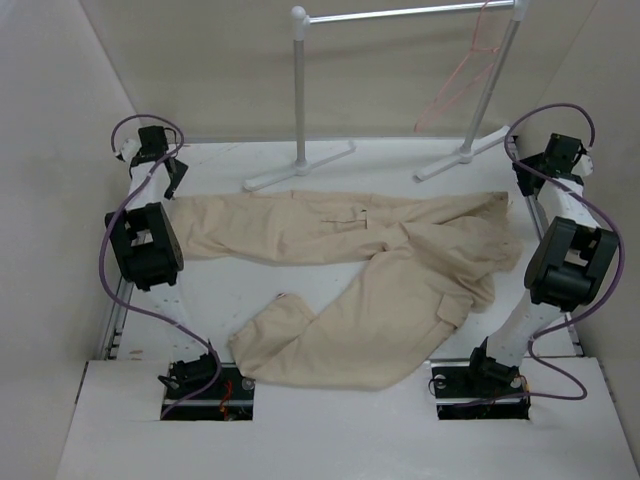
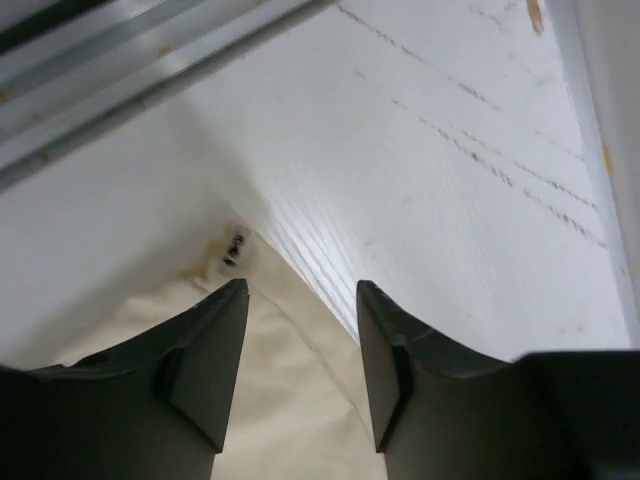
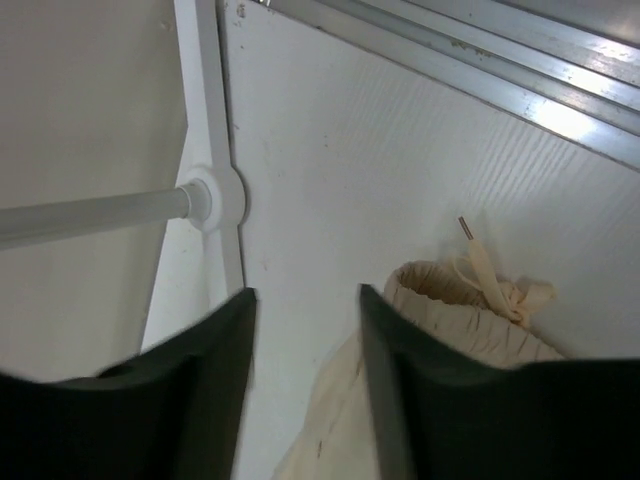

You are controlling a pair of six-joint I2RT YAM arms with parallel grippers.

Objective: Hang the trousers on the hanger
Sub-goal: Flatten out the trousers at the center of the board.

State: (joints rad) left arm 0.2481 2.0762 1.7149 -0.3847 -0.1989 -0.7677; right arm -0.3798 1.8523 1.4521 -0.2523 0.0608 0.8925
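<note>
The beige soft cloth trousers lie flat on the white table and are not on the hanger. One leg stretches leftward along the far side. The other leg bends back toward the near left, ending close to the left arm's base. The waist end sits bunched at the right. In the right wrist view the gathered waistband and its pale drawstring rest on the table surface.

The thin pink-orange wire hanger hangs from the horizontal bar of the white metal rail stand at the far right, well apart from the trousers. The stand's feet rest on the far part of the table, just beyond the upper trouser leg.

The left gripper is at the far left, at the cuff end of the stretched leg. In its wrist view the left gripper's dark fingers are spread, with cloth and bare table visible in the gap and nothing pinched.

The right gripper is at the far right, beside the waist end. In its wrist view the right gripper's fingers are likewise spread over bare table, with the waistband just to one side and not gripped.
</note>
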